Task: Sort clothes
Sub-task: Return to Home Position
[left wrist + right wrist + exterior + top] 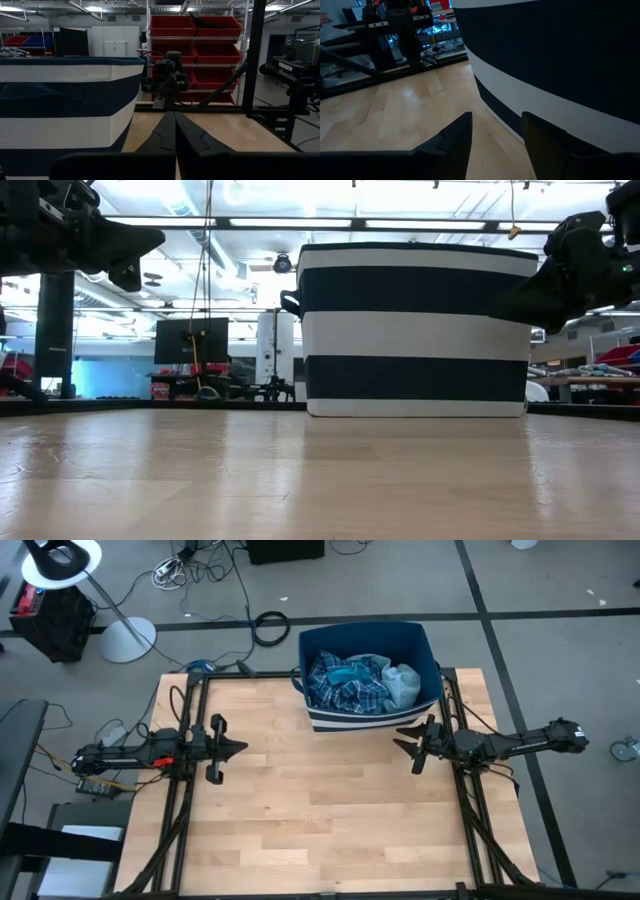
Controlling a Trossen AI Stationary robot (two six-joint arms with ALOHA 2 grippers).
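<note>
The left gripper (pixel 238 748) hovers over the left side of the bench (pixel 300 830). Its fingers (pixel 165 137) are pressed together with nothing between them. The right gripper (pixel 405 738) hangs just beside the near right corner of the bin (pixel 330 640). Its fingers (pixel 452 140) stand clearly apart, with only bare wood and the bin's lower edge showing in the gap, and they touch neither the bin nor any garment.

The clothes all lie inside the bin, which stands at the far edge of the bench, right of centre. The blue-white plaid shirt (pixel 345 692) fills most of the bin. A teal sock (pixel 347 670) lies on top of the shirt, and a pale white-grey item (pixel 402 683) is bunched against the bin's right wall. From the side, the bin is dark blue with broad white bands.

The only readable writing is white lettering (pixel 286 65) on a dark arm part at the right of the left wrist view; it appears to spell "TROSSEN". Behind that arm stands a metal rack of red storage bins (pixel 215 30), with no writing I can make out.
</note>
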